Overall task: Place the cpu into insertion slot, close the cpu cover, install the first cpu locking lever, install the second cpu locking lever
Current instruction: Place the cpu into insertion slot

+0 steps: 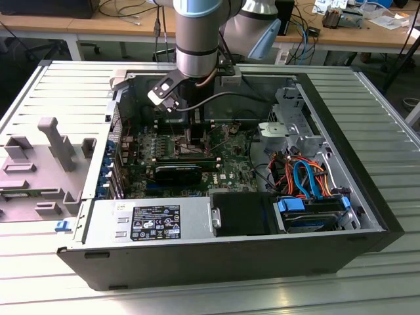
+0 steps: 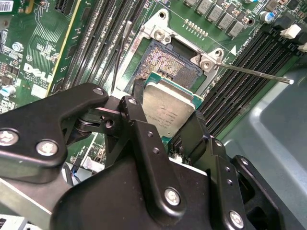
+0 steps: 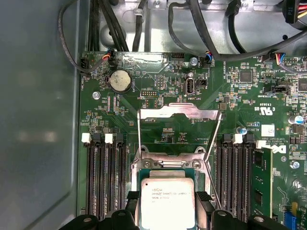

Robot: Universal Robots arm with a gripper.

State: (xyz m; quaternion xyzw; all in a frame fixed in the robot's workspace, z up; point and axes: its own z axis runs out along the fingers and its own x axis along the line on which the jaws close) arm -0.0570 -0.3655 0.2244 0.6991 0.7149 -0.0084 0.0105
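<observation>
The cpu, a small square chip with a dull silver top, sits between my gripper's black fingers, which are shut on its edges. It hangs just above the open insertion slot, covering part of the bare contact field. In the first wrist view the cpu lies over the slot with the gripper around it. The cpu cover, a thin silver frame, stands flipped open beyond the slot. A thin locking lever sticks out to one side, another on the other. In the exterior view the gripper reaches down into the case.
The green motherboard lies in an open black computer case. Memory slots flank the socket on both sides. Cables run along the case wall. A drive bay with blue and orange cables sits at the exterior view's right.
</observation>
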